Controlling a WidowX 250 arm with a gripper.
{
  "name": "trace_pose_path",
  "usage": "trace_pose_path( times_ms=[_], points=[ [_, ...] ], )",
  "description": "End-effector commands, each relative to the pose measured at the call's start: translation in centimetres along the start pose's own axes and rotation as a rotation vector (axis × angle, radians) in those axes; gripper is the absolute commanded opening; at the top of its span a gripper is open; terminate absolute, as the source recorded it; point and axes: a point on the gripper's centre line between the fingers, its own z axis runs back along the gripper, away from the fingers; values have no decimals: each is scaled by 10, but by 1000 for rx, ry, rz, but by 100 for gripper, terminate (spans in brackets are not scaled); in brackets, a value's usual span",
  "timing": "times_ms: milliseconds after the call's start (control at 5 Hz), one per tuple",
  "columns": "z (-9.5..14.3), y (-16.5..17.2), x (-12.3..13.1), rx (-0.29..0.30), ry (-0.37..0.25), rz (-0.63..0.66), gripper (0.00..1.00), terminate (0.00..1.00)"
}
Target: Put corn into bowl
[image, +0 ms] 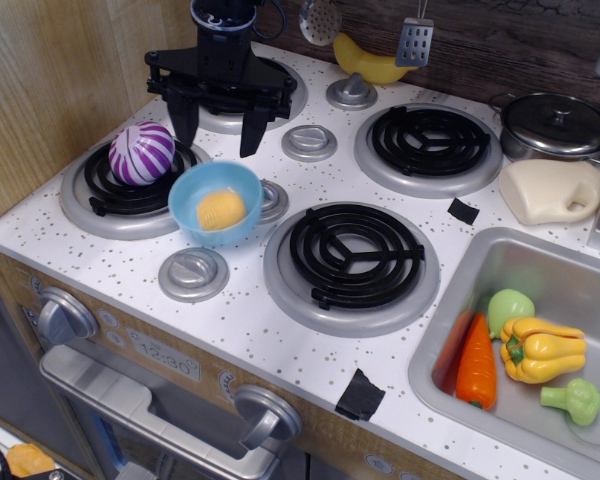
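The yellow bumpy corn (221, 209) lies inside the light-blue bowl (192, 190), which stands on the toy stove top between the front burners. My black gripper (220, 130) hangs above and just behind the bowl. Its two fingers (251, 132) are spread wide apart and hold nothing.
A purple-and-white striped ball (141, 153) sits on the left burner beside the bowl. A banana (368, 64) and lidded metal pot (554, 122) are at the back. A cream jug (554, 190) lies by the sink (460, 290), which holds a carrot (476, 370), yellow pepper (540, 350) and green vegetables.
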Motion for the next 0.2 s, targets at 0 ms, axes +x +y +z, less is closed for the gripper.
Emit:
trace_pose_path(
  times_ms=[0],
  points=[
    [19,2,8,-15,-64,-4,100,100]
  ],
)
